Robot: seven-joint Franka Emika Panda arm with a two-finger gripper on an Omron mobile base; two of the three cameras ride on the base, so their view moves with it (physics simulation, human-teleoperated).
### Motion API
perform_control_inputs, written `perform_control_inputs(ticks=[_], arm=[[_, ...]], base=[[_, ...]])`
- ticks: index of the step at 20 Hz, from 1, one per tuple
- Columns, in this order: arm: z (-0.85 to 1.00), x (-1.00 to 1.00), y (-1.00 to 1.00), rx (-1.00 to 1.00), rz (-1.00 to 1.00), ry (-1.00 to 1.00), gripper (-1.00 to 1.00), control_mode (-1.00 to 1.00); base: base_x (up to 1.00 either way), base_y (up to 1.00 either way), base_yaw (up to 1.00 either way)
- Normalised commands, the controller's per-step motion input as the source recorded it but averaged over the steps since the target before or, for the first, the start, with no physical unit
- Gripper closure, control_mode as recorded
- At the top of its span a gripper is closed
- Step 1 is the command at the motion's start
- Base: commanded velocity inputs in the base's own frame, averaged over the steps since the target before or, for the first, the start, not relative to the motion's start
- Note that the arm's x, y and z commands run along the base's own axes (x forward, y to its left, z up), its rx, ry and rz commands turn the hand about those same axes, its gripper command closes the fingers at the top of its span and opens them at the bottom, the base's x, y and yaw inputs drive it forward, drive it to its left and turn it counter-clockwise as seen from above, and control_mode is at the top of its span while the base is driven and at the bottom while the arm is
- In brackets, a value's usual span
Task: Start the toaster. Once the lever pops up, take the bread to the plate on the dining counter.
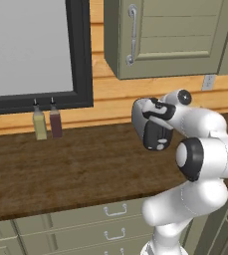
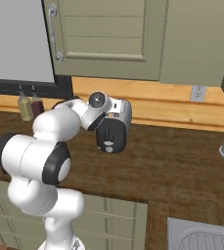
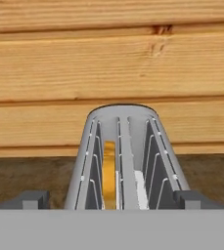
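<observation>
Nearest the hand camera, the pincer [image 3: 111, 204] stands released, its two dark fingertips [image 3: 31, 199] spread wide at roughly eight and four o'clock of the hand view, with nothing between them.

Directly beyond, the toaster [image 3: 121, 156] is seen end-on from above, a grey body with two slots running away from the camera. The bread [image 3: 109, 173] stands upright in the slot on the seven o'clock side, its golden edge showing between the wire guides. The slot on the five o'clock side shows a pale strip low down; whether that is a second slice cannot be told. The toaster sits on the surface [image 3: 20, 178], dark brown wood grain, hard against a plank wall [image 3: 111, 63] at twelve o'clock.

In the left base view the arm is folded, with the hand [image 1: 153, 127] held level over the surface. Two bottles [image 1: 47, 123] stand at ten o'clock against the wall, well apart from the hand.

Judgement: the toaster is already started, and the step in hand is waiting for the bread to pop up. The lever is down at the bottom of its slot. To do it well, keep clear of the bread until it pops up.
</observation>
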Motion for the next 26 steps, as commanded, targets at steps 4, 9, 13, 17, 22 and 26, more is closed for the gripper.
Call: perform_control_inputs(ticks=[4,9,13,17,22,26], arm=[[-0.02,0.11,0.01,0.00,0.00,0.00,-1.00,-1.00],[-0.01,0.04,0.00,0.00,0.00,0.00,-1.00,-1.00],[0.00,0.00,0.00,0.00,0.00,0.00,-1.00,-1.00],[0.00,0.00,0.00,0.00,0.00,0.00,-1.00,-1.00],[0.00,0.00,0.00,0.00,0.00,0.00,-1.00,-1.00],[0.00,0.00,0.00,0.00,0.00,0.00,-1.00,-1.00]], base=[[0.00,0.00,0.00],[0.00,0.00,0.00],[0.00,0.00,0.00],[0.00,0.00,0.00],[0.00,0.00,0.00],[0.00,0.00,0.00]])
